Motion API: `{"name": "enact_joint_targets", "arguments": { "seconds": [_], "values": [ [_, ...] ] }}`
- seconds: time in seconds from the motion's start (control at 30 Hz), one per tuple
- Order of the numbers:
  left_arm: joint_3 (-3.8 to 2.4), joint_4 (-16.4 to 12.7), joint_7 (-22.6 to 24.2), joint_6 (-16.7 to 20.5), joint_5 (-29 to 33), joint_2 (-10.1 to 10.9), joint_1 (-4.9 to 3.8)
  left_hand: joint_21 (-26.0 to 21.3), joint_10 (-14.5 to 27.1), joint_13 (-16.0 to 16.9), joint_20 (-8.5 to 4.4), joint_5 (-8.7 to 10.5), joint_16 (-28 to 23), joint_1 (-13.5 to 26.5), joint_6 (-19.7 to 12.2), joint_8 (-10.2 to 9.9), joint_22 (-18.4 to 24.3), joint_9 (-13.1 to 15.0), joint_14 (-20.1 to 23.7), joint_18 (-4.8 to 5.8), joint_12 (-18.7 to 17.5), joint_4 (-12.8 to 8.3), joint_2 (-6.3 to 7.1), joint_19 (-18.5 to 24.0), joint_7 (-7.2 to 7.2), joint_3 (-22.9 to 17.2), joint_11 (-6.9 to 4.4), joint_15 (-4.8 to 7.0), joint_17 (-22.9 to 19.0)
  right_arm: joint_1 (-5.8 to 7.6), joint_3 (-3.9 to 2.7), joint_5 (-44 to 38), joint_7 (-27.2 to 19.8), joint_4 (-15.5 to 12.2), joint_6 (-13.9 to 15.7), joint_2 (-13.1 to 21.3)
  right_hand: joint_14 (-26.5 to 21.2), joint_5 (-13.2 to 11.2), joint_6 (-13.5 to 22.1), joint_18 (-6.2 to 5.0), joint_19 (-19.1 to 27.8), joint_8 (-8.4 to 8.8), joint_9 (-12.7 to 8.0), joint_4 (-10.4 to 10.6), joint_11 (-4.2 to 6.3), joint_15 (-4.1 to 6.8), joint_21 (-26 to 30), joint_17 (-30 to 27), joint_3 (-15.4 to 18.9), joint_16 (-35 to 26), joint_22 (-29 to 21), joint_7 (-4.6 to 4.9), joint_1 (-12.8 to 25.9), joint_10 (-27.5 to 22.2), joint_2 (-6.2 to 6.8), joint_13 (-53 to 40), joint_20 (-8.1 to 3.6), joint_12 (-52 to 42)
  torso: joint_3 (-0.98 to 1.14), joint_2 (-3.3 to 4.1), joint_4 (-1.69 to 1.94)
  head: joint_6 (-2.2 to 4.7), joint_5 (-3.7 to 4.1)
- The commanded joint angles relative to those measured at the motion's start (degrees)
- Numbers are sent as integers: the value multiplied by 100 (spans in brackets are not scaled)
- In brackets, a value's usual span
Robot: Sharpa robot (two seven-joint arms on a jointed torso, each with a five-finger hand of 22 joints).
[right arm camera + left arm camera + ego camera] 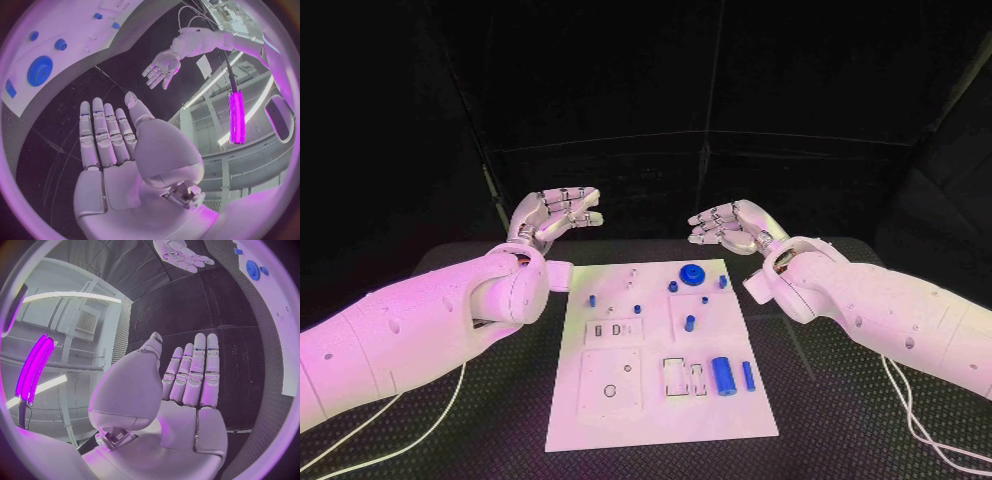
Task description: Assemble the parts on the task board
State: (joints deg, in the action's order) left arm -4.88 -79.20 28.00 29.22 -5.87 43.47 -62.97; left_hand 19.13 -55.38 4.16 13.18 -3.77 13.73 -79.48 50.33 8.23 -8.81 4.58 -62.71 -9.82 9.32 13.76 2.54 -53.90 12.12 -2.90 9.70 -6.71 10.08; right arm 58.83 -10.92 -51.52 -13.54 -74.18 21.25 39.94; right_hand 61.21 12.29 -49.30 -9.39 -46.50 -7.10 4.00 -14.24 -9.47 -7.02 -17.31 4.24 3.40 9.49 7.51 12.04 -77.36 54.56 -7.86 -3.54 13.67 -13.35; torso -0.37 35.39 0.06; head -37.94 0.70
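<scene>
Both hands, left [557,214] and right [730,226], released, empty, beyond board [574,420]; gear [691,273] nearer right.

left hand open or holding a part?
Open. The left hand shows a bare palm with its fingers stretched out straight and nothing between them; in the head view it is raised beyond the task board.
</scene>
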Motion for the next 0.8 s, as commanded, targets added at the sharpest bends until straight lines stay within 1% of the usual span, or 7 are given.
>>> {"name": "enact_joint_targets", "arguments": {
  "seconds": [0.03, 0.13, 0.23, 0.3, 0.43, 0.63, 0.8],
  "values": [
    [-9, -202, 11, -201, -317, 129, -11, 91, -210, 6, -85, 28, 61, -72, 164, 33, -28, -22, -268, -77, 4, -79, -38, -230, -35, 28, -75, 79, 131, 81, -8, -1503, 409, -73, 34, 26, 1276, 117, -685, -124, -936, 18, -16, -235, 253, 365, -566, 180, -68, 246, 198, -131, -27, 942, 84, -4, -361, 332, 1, 204, 36, 22, 27],
    [-9, -468, -36, -247, -390, 293, -10, 138, -358, 4, -147, 28, 63, -93, 282, 7, -39, -44, -421, -75, -49, -134, -70, -373, -65, 78, -112, 131, 267, 152, -9, -2121, 712, -165, -115, 60, 1832, 182, -791, -126, -1304, 42, -15, -232, 337, 516, -903, 375, -52, 553, 361, -186, -24, 1146, 175, -14, -539, 402, -9, 305, 60, 44, 50],
    [-9, -736, -75, -277, -422, 444, -7, 181, -432, 0, -183, 28, 82, -103, 342, -31, -54, -60, -536, -72, -109, -176, -89, -477, -74, 119, -131, 167, 383, 209, -10, -2745, 1032, -273, -310, 84, 2153, 222, -873, -112, -1516, 85, -18, -223, 394, 599, -1210, 581, -34, 826, 523, -235, 23, 1308, 230, -18, -676, 492, -18, 409, 84, 76, 82],
    [-10, -922, -98, -295, -435, 543, -4, 198, -453, -2, -195, 28, 87, -110, 359, -49, -60, -65, -570, -71, -137, -197, -94, -512, -80, 134, -137, 175, 430, 243, -10, -3188, 1256, -356, -460, 95, 2380, 234, -929, -112, -1650, 109, -17, -212, 435, 647, -1411, 744, -17, 1050, 630, -265, 77, 1407, 259, -25, -746, 540, -29, 494, 106, 95, 104],
    [-12, -1224, -138, -331, -447, 699, 3, 233, -473, -5, -208, 27, 73, -116, 372, -78, -75, -70, -579, -70, -177, -223, -100, -574, -84, 154, -141, 182, 483, 289, -11, -3936, 1627, -510, -709, 94, 2517, 241, -988, -102, -1832, 197, -19, -212, 475, 725, -1800, 1170, 15, 1628, 846, -336, 206, 1523, 301, -35, -846, 683, -44, 605, 137, 125, 124],
    [-13, -1495, -181, -376, -452, 817, 14, 315, -491, -9, -229, 27, 44, -112, 390, -129, -112, -74, -582, -67, -250, -260, -116, -687, -86, 188, -143, 190, 574, 322, -12, -4615, 2006, -652, -1035, 47, 2476, 274, -970, -100, -1956, 325, -19, -206, 506, 735, -2364, 1928, 27, 2739, 1178, -363, 339, 1485, 342, -66, -886, 900, -67, 735, 184, 138, 160],
    [-14, -1589, -204, -406, -453, 846, 19, 354, -494, -11, -236, 27, 31, -105, 395, -150, -131, -75, -579, -66, -280, -272, -123, -735, -86, 202, -142, 192, 610, 335, -12, -4851, 2161, -671, -1278, -4, 2537, 322, -924, -101, -1953, 330, -19, -200, 493, 731, -2738, 3384, -15, 4154, 1412, -371, 366, 1430, 334, -88, -888, 945, -87, 807, 208, 132, 172]
  ]
}}
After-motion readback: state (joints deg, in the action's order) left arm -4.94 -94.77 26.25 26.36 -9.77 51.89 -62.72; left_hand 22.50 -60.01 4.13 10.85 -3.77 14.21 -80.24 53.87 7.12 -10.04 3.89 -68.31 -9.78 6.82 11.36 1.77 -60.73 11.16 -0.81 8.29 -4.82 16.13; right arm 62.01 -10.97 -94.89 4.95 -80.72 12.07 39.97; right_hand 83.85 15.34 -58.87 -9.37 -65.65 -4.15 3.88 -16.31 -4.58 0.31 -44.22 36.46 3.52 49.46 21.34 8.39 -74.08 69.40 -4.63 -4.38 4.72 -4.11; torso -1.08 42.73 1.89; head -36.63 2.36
